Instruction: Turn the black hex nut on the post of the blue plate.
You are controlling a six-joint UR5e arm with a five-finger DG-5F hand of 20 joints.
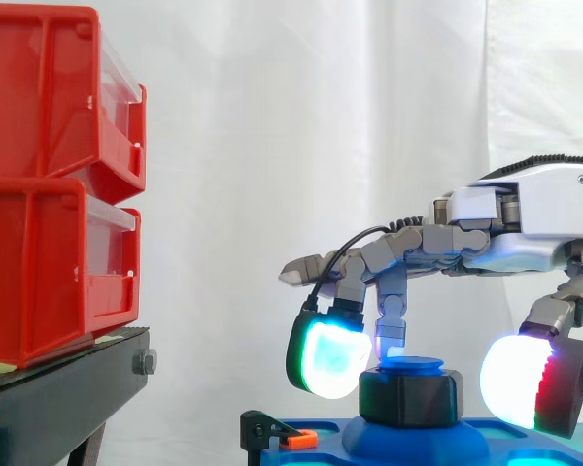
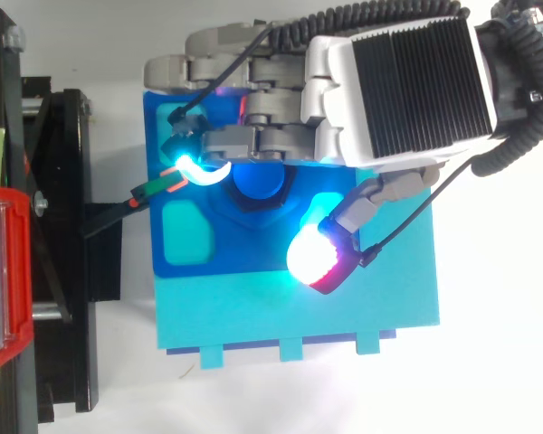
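Hand [image 1: 525, 218] in from the right, palm flat and level above the black hex nut [image 1: 410, 398], and it hovers right over the target. The nut sits low on the post [image 1: 414, 366], whose rounded blue cap pokes out just above it, and the post rises from the middle of the blue plate [image 2: 231, 258]. One pad glowing cyan-green [image 1: 328, 359] hangs down just beside the nut's left face, so close that the side view cannot say whether it touches. On the other side the thumb's white-and-red pad [image 1: 525, 381] stands clear of the nut, with a sliver of white curtain [image 1: 301, 126] showing between them. A slimmer finger between the two drops straight down to the cap of the post.

So the hand is wide: it brackets the nut on both sides but is not clamped on it.

From above, the palm [image 2: 398, 81] covers the plate's far edge, the post's cap [image 2: 261, 185] peeks out beneath the fingers, and the thumb pad [image 2: 315, 258] glows near the plate's front edge. The blue plate lies on a lighter turquoise base [image 2: 299, 312]. An orange clip [image 1: 296, 440] sits at the plate's left edge. Off to the left, two red bins [image 1: 49, 175] are stacked on the black stand [image 1: 58, 398], well apart from the hand
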